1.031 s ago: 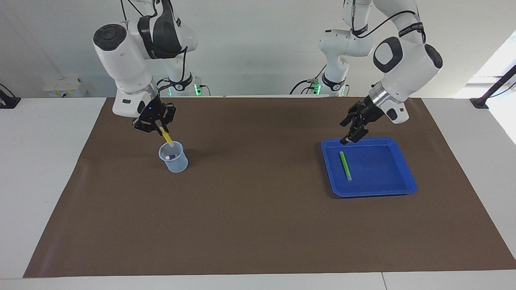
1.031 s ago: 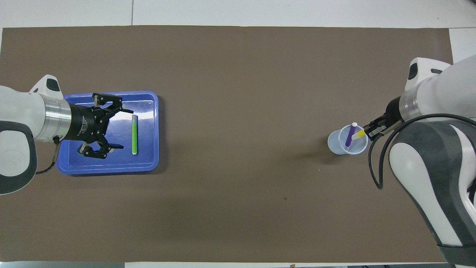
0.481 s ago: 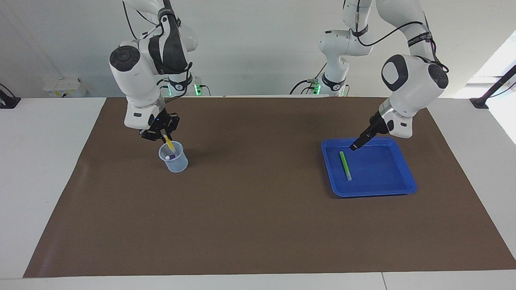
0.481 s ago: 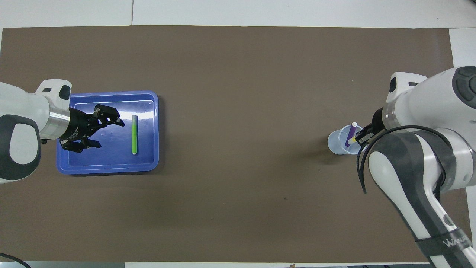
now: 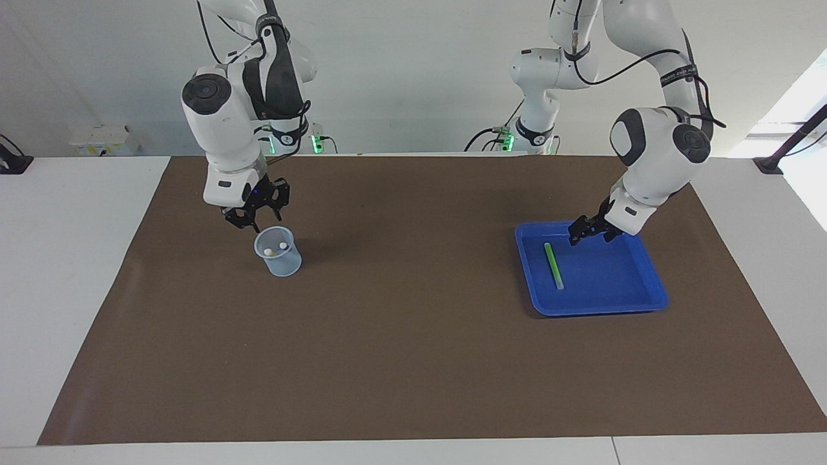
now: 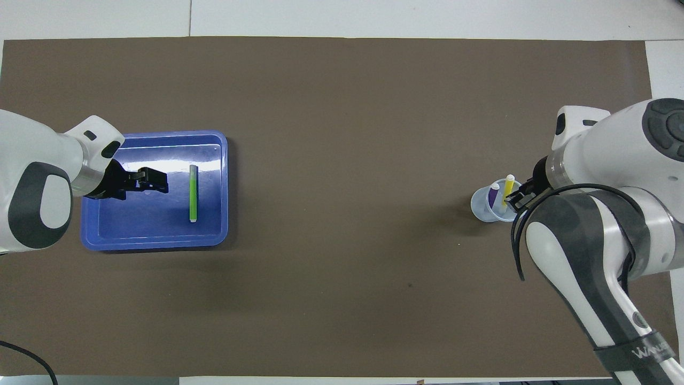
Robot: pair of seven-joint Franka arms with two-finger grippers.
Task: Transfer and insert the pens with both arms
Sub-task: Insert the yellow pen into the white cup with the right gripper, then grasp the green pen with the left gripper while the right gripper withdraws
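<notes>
A green pen point(image 5: 552, 265) point(image 6: 193, 192) lies flat in the blue tray point(image 5: 601, 309) point(image 6: 155, 243) toward the left arm's end of the table. My left gripper point(image 5: 591, 234) point(image 6: 155, 181) hangs open low over the tray, beside the green pen and apart from it. In the clear cup point(image 5: 284, 263) point(image 6: 481, 208) toward the right arm's end stand the yellow pen point(image 6: 507, 190) and the purple pen point(image 6: 492, 193), pale ends up. My right gripper point(image 5: 249, 223) point(image 6: 515, 198) is open just above the cup's rim, holding nothing.
A brown mat point(image 5: 413, 361) covers most of the white table. The white bases of my two arms, with green lights point(image 5: 533, 132), stand at the robots' edge of the table. The mat between cup and tray is bare.
My right gripper has opened and let the yellow pen drop into the cup beside the purple one. My left gripper has turned and come lower over the tray.
</notes>
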